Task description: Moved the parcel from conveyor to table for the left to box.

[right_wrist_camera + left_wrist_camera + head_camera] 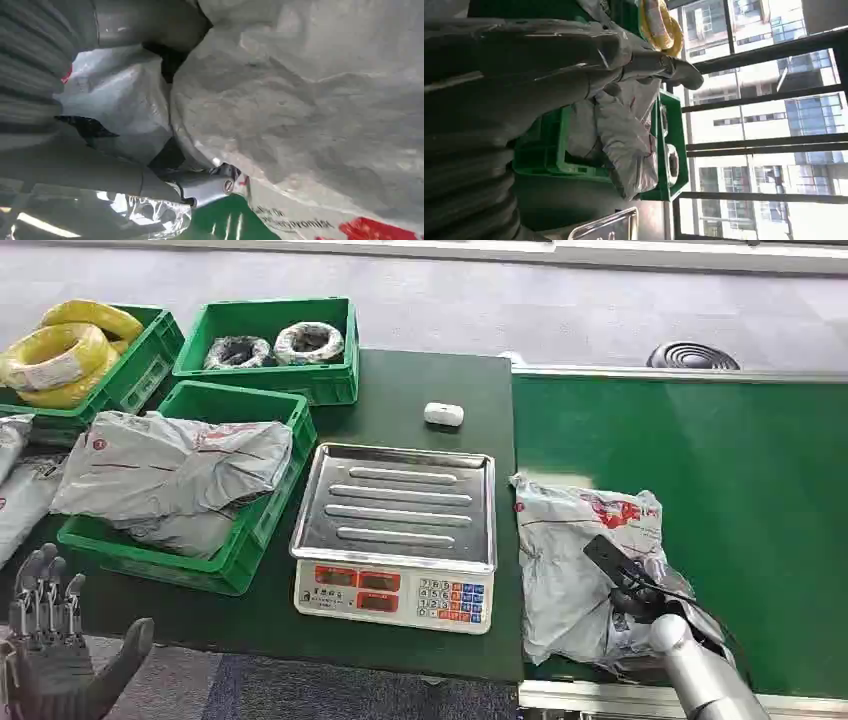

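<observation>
A crumpled grey parcel [570, 540] with red print lies on the green conveyor belt [740, 460], close to its left edge. My right hand [632, 592] sits on the parcel's near right part. In the right wrist view the thumb and fingers [200, 185] close on folds of the grey parcel [310, 100]. My left hand [50, 640] hovers low at the near left corner of the table, fingers spread and holding nothing. The left wrist view shows that hand [524, 65] in front of a green crate [674, 150] with grey bags in it.
A weighing scale [400, 505] with a steel tray stands on the dark table [430, 380] between crate and belt. A green crate [240, 560] full of grey parcels sits at the left. Behind are crates with yellow coils [60, 355] and dark coils [270, 345], and a small white device [443, 414].
</observation>
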Controlling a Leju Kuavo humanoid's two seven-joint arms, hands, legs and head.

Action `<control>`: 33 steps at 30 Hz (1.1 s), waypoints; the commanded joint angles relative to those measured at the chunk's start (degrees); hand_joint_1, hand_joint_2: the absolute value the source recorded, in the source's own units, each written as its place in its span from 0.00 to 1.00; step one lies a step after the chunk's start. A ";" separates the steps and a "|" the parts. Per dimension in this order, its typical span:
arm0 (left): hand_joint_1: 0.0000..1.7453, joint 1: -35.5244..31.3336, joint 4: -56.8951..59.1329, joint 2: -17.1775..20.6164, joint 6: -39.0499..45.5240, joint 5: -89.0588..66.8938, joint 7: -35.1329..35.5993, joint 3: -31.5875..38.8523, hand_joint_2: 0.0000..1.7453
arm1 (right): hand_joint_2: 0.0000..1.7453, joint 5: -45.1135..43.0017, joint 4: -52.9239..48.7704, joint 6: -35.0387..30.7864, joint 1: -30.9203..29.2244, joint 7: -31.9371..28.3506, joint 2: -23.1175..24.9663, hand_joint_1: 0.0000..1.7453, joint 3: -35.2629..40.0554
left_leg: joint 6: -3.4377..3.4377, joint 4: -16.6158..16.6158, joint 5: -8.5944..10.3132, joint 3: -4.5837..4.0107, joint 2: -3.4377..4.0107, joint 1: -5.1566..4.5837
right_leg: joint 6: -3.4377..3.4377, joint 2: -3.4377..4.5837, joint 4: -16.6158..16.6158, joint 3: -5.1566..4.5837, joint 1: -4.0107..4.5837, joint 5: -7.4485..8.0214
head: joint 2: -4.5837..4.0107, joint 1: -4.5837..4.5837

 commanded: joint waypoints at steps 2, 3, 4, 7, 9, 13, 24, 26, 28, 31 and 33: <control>0.00 2.84 -3.46 -4.11 -3.70 -2.42 1.50 4.73 1.00 | 1.00 -3.79 -4.74 -0.77 -2.81 0.71 3.87 1.00 -0.04 | 0.02 -0.01 0.00 -0.07 0.28 0.00 | -0.11 0.19 0.02 -0.16 0.02 0.07 | 0.00 -0.02; 0.00 3.20 -3.86 -4.51 -4.29 -2.49 1.39 5.15 1.00 | 1.00 -4.21 -6.41 -0.32 -2.39 0.99 3.53 1.00 -0.19 | 0.02 -0.08 0.03 -0.08 0.33 0.00 | -0.16 0.22 -0.02 -0.19 0.03 0.11 | 0.00 0.00; 0.00 3.34 -4.03 -4.71 -4.61 -2.49 1.35 5.39 1.00 | 1.00 -4.45 -7.34 0.17 -2.15 1.41 3.23 1.00 -0.17 | 0.02 0.01 -0.01 -0.08 0.19 0.00 | -0.10 0.13 0.04 -0.14 0.01 0.04 | 0.00 -0.02; 0.00 3.32 -3.96 -4.75 -4.65 -2.50 1.35 5.41 1.00 | 1.00 -4.43 -7.39 0.14 -1.88 1.38 3.07 1.00 -0.18 | 0.03 -0.09 0.05 -0.12 0.21 -0.02 | -0.16 0.10 -0.03 -0.21 0.01 0.09 | 0.00 0.00; 0.00 3.27 -3.92 -4.77 -4.66 -2.50 1.35 5.41 1.00 | 1.00 -4.41 -7.38 0.12 -1.76 1.36 3.04 1.00 -0.16 | 0.03 -0.11 0.07 -0.12 0.17 -0.01 | -0.18 0.06 -0.07 -0.21 0.02 0.10 | 0.00 0.00; 0.00 3.39 -4.23 -5.48 -5.71 -3.26 0.39 6.46 1.00 | 1.00 -13.57 -14.12 0.27 0.66 -5.54 3.09 1.00 -4.97 | 0.03 -0.16 0.12 -0.14 0.12 -0.02 | -0.19 0.01 -0.10 -0.23 0.02 0.13 | 0.00 -0.02; 0.00 0.25 -5.25 1.20 -2.47 -5.51 -5.16 1.84 1.00 | 1.00 -25.72 -62.70 -37.77 11.08 -26.52 -0.51 1.00 -18.25 | 0.03 0.00 0.10 -0.53 -0.48 -0.09 | -0.12 -0.54 0.06 -0.46 -0.06 -0.05 | 0.00 0.00; 0.00 -3.53 -2.32 4.17 -1.45 -5.13 -5.30 -1.48 1.00 | 1.00 -20.49 -63.28 -41.99 7.34 -30.93 1.47 1.00 -14.86 | 0.03 -0.07 0.13 -0.49 -0.44 -0.09 | -0.16 -0.53 0.02 -0.45 -0.06 -0.04 | 0.00 -0.04; 0.00 -6.97 0.48 6.01 -0.76 -4.76 -5.29 -3.68 1.00 | 1.00 -14.21 -61.98 -41.99 3.22 -32.84 6.28 1.00 -11.54 | -0.01 -0.11 0.13 -0.45 -0.15 -0.09 | -0.13 -0.20 0.05 -0.53 -0.07 0.04 | 0.00 0.00; 0.00 -9.36 2.12 7.06 0.38 -4.04 -5.55 -4.25 1.00 | 1.00 -14.00 -60.47 -39.52 -0.51 -29.86 7.58 1.00 -3.52 | -0.04 -0.17 0.10 -0.33 0.19 -0.05 | -0.15 0.11 0.02 -0.40 -0.02 0.12 | 0.00 -0.04; 0.00 -10.62 2.27 7.75 -0.15 -3.27 -5.88 -3.53 1.00 | 1.00 -19.48 -57.17 -25.10 -5.99 -23.84 7.65 1.00 3.56 | -0.05 -0.28 0.28 -0.40 0.44 0.00 | -0.29 0.26 -0.03 -0.58 0.04 0.33 | 0.00 -0.02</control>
